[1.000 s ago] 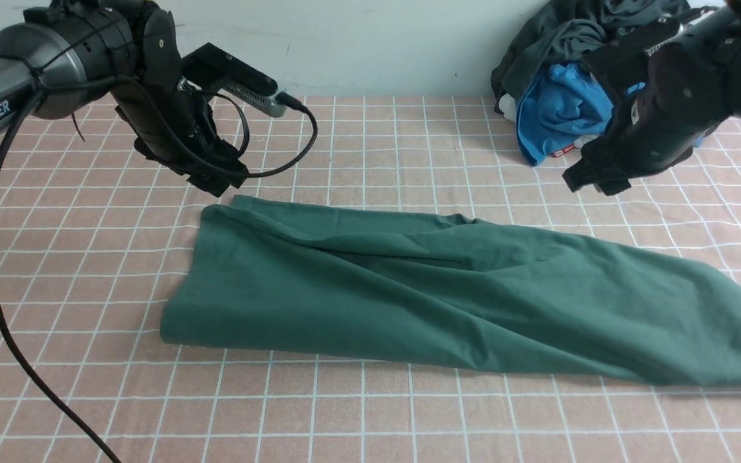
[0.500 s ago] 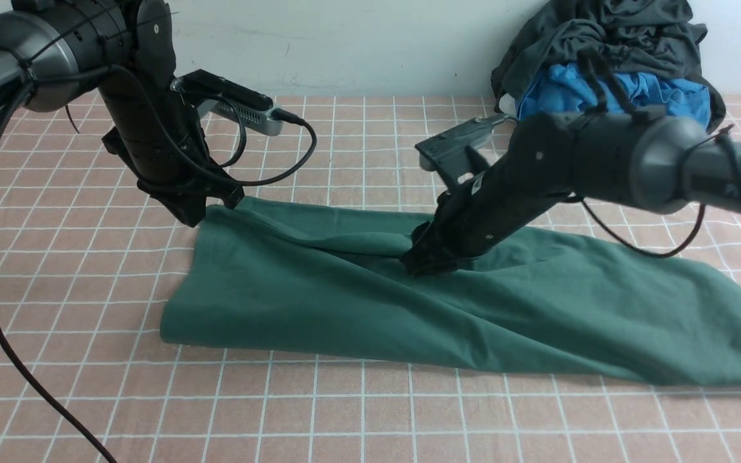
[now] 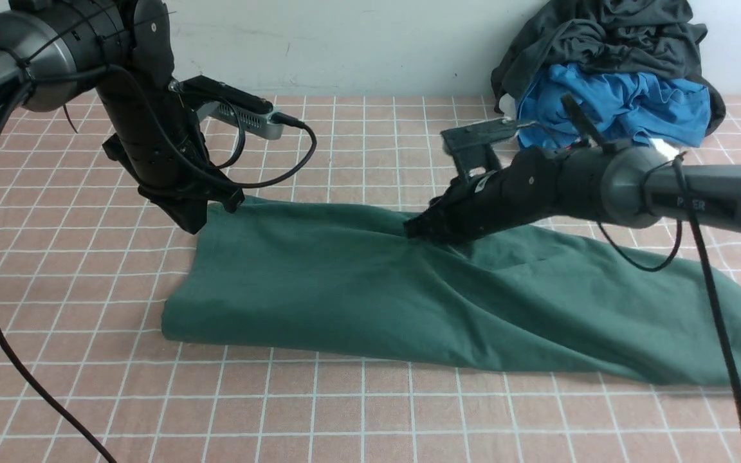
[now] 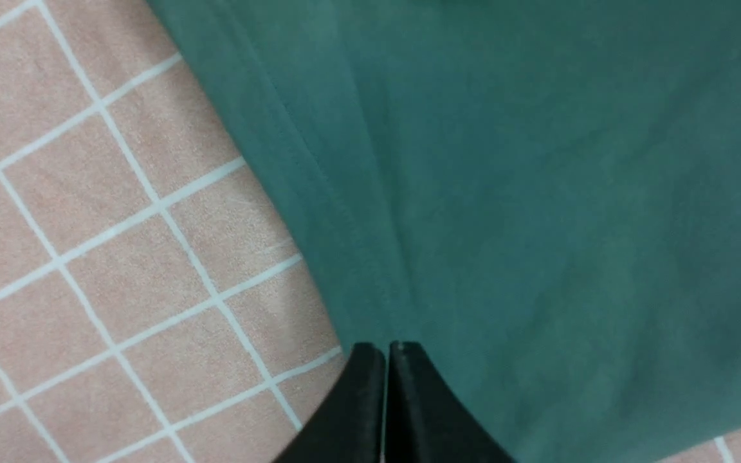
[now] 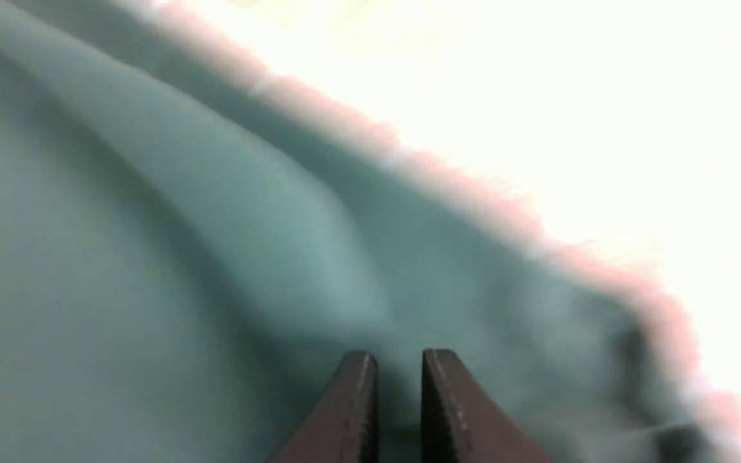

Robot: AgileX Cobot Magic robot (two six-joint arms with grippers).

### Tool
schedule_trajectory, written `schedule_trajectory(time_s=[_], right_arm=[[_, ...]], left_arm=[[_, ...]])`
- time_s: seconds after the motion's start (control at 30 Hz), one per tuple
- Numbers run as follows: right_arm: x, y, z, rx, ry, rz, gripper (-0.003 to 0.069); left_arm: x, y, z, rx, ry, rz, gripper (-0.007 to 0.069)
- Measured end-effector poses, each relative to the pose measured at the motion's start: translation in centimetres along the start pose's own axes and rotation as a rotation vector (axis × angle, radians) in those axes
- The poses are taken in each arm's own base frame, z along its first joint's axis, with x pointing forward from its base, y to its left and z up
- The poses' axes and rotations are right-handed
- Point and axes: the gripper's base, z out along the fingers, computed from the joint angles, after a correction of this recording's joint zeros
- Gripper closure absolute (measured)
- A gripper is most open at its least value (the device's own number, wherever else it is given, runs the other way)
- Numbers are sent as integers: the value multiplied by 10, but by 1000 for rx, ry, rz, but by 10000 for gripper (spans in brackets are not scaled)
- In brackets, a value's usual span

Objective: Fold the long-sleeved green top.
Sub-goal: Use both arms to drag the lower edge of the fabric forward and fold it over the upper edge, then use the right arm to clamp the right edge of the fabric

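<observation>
Top [image 3: 357, 289]: soft, light, limp jersey; take at edges. Shut left gripper [image 3: 192, 224] hovers over 10 o'clock corner; right gripper [image 3: 411, 229] at 12 o'clock edge, jaws nearly together, grip unclear.

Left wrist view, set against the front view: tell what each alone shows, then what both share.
Left wrist only: the stitched hem of the green top, over which the left gripper has its tips pressed together. Front only: the right gripper low on the top's far edge, plus the dark grey garment over the blue garment by the wall. Both: the green top on the pink checked cloth.
</observation>
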Motion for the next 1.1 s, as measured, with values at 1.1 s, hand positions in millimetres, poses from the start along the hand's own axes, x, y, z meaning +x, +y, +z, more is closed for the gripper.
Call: schedule_trajectory(time_s=[1.1], right_arm=[[107,-165,-218,437,395,309,510]], left_arm=[[62,-34,82,232,155,-6,628]])
